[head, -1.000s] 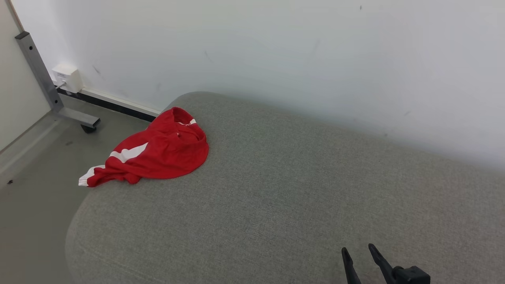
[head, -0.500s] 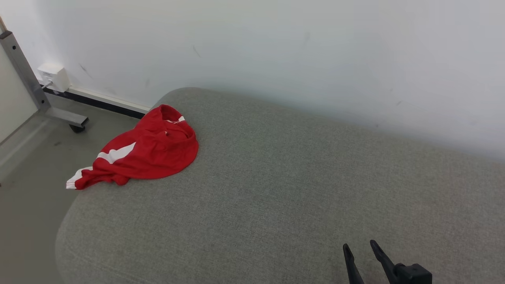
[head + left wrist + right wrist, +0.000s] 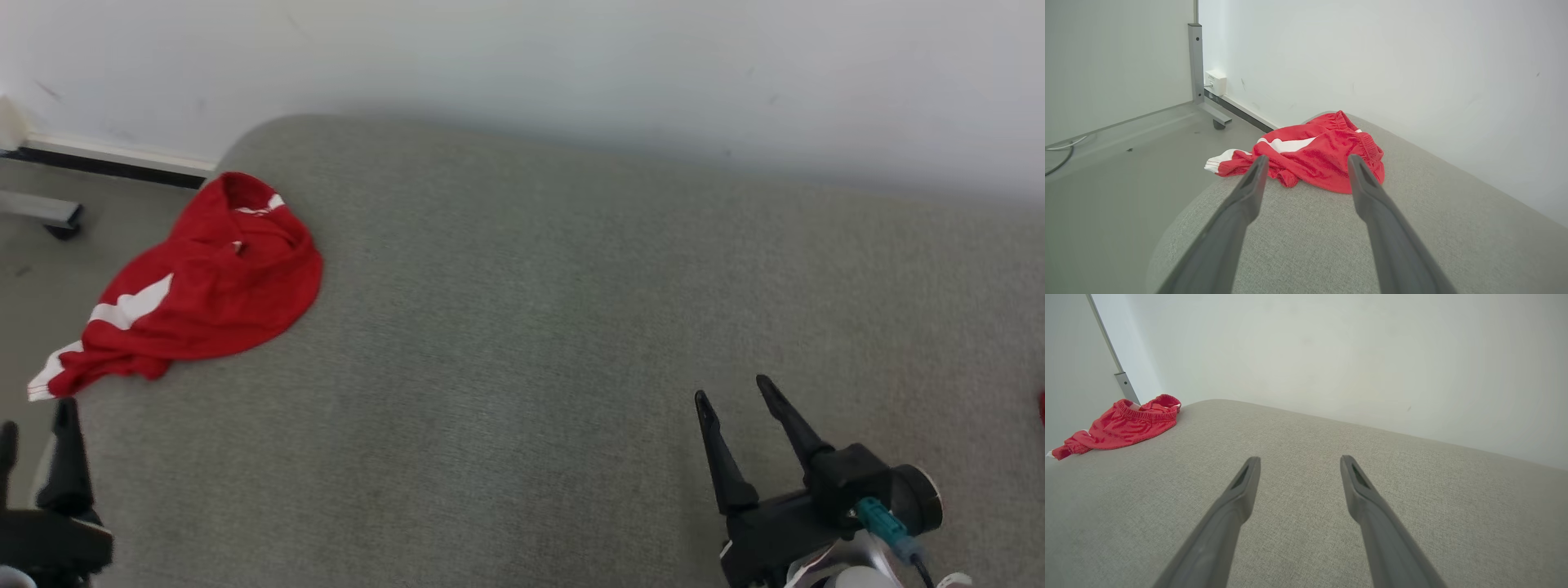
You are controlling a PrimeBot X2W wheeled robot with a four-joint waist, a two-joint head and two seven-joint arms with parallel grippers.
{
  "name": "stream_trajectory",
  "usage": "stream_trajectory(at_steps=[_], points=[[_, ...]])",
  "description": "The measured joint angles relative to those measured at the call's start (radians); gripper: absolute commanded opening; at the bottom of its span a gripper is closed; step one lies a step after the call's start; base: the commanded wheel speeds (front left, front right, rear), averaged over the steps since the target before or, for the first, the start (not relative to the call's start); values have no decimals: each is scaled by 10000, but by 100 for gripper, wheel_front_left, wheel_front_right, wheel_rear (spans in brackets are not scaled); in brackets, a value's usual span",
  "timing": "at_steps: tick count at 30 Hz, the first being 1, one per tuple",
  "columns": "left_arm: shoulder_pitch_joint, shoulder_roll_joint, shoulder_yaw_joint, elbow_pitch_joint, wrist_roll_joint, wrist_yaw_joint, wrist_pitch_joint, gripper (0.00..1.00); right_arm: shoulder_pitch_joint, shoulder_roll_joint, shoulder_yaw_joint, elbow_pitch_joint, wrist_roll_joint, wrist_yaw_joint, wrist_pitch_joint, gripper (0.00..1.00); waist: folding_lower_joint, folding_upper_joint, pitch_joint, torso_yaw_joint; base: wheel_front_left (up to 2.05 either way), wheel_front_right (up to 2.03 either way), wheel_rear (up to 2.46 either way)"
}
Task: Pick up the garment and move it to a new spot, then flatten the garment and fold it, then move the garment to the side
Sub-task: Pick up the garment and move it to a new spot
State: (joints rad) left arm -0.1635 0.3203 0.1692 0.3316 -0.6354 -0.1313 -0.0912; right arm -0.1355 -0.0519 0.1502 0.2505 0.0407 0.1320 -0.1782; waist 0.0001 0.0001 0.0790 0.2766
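- At the lower left of the head view, the left gripper is seen with its fingers spread apart and nothing held. In its wrist view the garment is framed just ahead of the tips, not yet touched.
- At the lower right, the right gripper is likewise spread and empty over the cushion, well apart from the garment.
- The garment, red shorts with white stripes, is bunched at the cushion's far left corner, with one hem overhanging the edge above the floor.
- A slip to the floor is judged likely if the heap is nudged leftward or only the overhanging hem is pinched, since the overhang would drag the rest down.
- A shallow pinch may lift one layer only, leaving the shorts twisted for flattening. A deep one may catch the upholstery.
- No brand, label or writing can be read, and the white wall box bears no legible marking.
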Motion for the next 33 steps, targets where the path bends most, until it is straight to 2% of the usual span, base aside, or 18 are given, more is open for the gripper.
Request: stream_trajectory(at_steps=[9, 14, 17, 19, 23, 24, 30, 31, 32, 33], points=[[-1633, 1476, 1085, 69, -2086, 0, 1733, 100, -400, -105, 44, -1854, -148, 0, 470, 100, 2, 0, 1800, -1268, 0, 0, 0], [-2131, 2477, 1691, -127, -2903, 290, 3150, 100, -489, -88, 42, -2633, -150, 0, 487, 100, 3, 1, 3039, -2154, 0, 0, 0], [-2203, 2723, 1843, -376, -3275, 416, 3781, 100, -490, -67, 65, -2732, -81, 0, 407, 100, 2, 1, 3561, -2603, 0, 0, 0], [-2223, 2876, 1902, -489, -3390, 650, 4151, 100, -492, -48, 84, -2738, -54, 0, 341, 100, 1, 1, 3874, -2887, 0, 0, 0], [-2228, 2869, 1871, -516, -3724, 1133, 5026, 100, -542, -27, 165, -2660, -10, 0, 238, 100, 2, 2, 4383, -3411, 0, 0, 0], [-2228, 2869, 1871, -516, -3724, 1133, 5026, 100, -542, -27, 165, -2660, -10, 0, 238, 100, 2, 2, 4383, -3411, 0, 0, 0], [-2074, 3020, 1935, -435, -3756, 2000, 5595, 100, -617, -12, 192, -2650, 59, 0, 182, 100, -1, 0, 4769, -4035, 0, 0, 0], [-2057, 3051, 1937, -422, -3772, 2128, 5764, 85, -618, -10, 188, -2648, 59, 0, 180, 100, -1, 0, 4787, -4101, 0, 0, 0], [-2039, 3104, 1950, -453, -3772, 2186, 5825, 43, -618, -8, 176, -2638, 61, 0, 184, 100, -1, -1, 4783, -4149, 0, 0, 0], [-2011, 3149, 1942, -464, -3762, 2230, 5829, 6, -620, -8, 174, -2606, 73, 0, 186, 100, -1, 0, 4754, -4171, 0, 0, 0]])
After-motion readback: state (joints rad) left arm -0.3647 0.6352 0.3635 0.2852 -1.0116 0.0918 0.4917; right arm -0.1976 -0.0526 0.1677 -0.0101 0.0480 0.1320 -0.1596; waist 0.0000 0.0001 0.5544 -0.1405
